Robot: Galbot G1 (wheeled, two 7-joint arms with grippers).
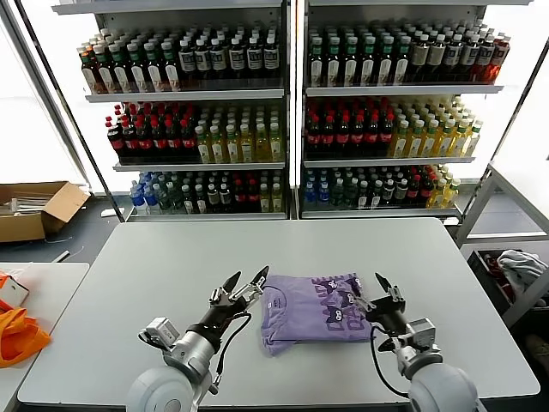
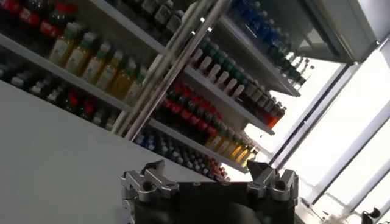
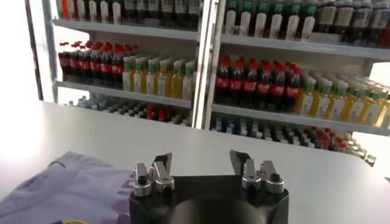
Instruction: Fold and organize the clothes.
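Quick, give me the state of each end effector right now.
Left end effector: open, empty, beside the folded T-shirt.
Right end effector: open, holding nothing, at the T-shirt's other edge.

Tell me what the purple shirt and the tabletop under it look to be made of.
Purple shirt: looks like thin, soft knit cloth, matte; it lies folded with rounded, wrinkled edges and dark printed lettering. Tabletop: seems a hard, smooth laminate or painted board, pale grey and matte, flat with no grain; the exact material cannot be told.
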